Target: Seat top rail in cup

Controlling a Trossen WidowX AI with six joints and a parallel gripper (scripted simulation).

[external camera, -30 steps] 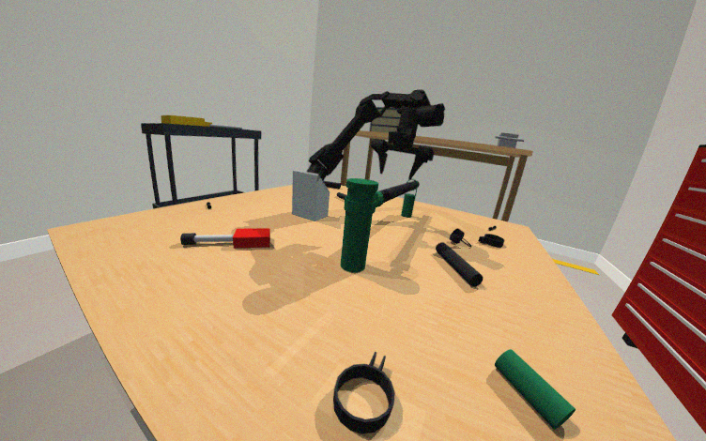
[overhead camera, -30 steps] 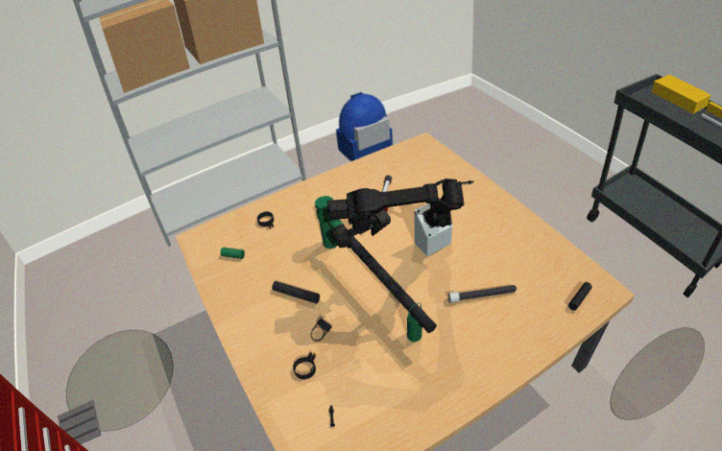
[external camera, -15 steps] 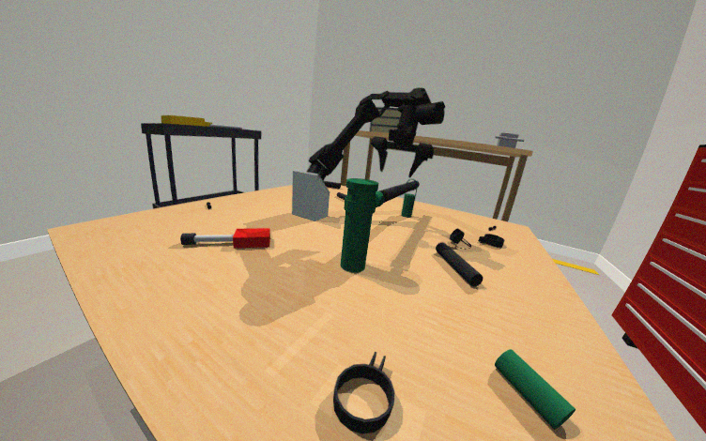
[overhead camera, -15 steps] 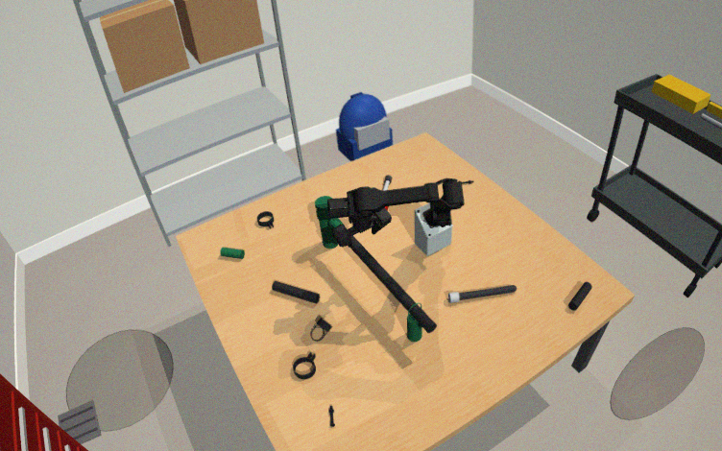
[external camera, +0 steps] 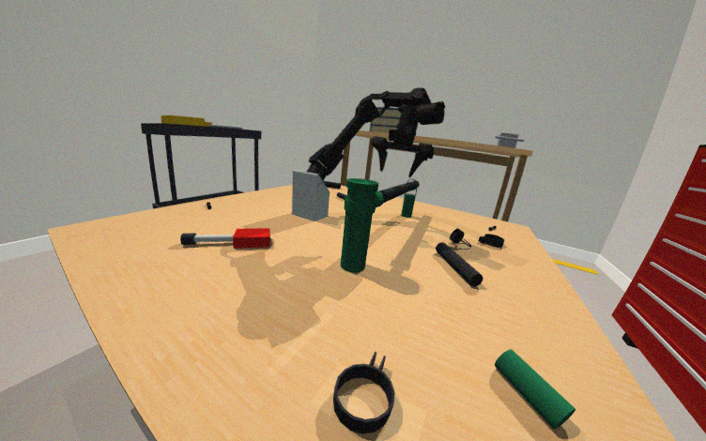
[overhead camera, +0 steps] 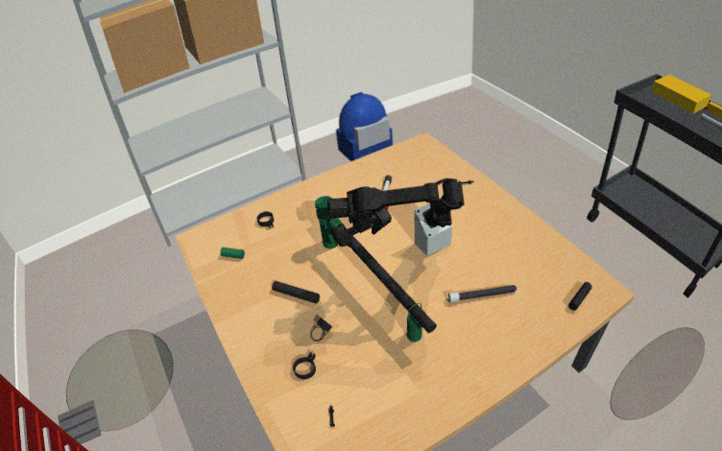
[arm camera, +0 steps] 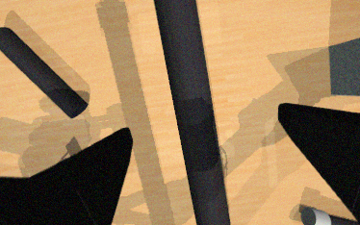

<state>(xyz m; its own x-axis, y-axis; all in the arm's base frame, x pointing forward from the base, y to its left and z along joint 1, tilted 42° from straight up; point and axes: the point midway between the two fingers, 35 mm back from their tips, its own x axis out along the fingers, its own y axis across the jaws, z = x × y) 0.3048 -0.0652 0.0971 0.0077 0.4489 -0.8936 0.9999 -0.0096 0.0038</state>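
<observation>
The dark rail (overhead camera: pixel 386 274) (external camera: pixel 399 190) (arm camera: pixel 187 72) runs from the big green post (overhead camera: pixel 330 238) (external camera: pixel 356 240) to the small green post (overhead camera: pixel 414 330) (external camera: pixel 407 206), where a thin loop goes around it. Its near end meets the rail-end cup (external camera: pixel 379 198) at the big post's side. How deep the end sits inside cannot be told. The brace band is high on the post, just below the post cap (external camera: pixel 362 184). My gripper (external camera: pixel 396 172) (arm camera: pixel 203 123) is wide open above the rail, one finger to each side, with visible gaps and nothing held.
A black tube (overhead camera: pixel 296 292) (external camera: pixel 458 265) (arm camera: pixel 38 72), a green tube (overhead camera: pixel 232 252) (external camera: pixel 533 388) and a red-handled tool (external camera: pixel 252 237) lie on the table. A dark rod (overhead camera: pixel 490 293) with a white end lies beyond the rail. The arm's grey base (overhead camera: pixel 434 239) (external camera: pixel 310 196) stands nearby.
</observation>
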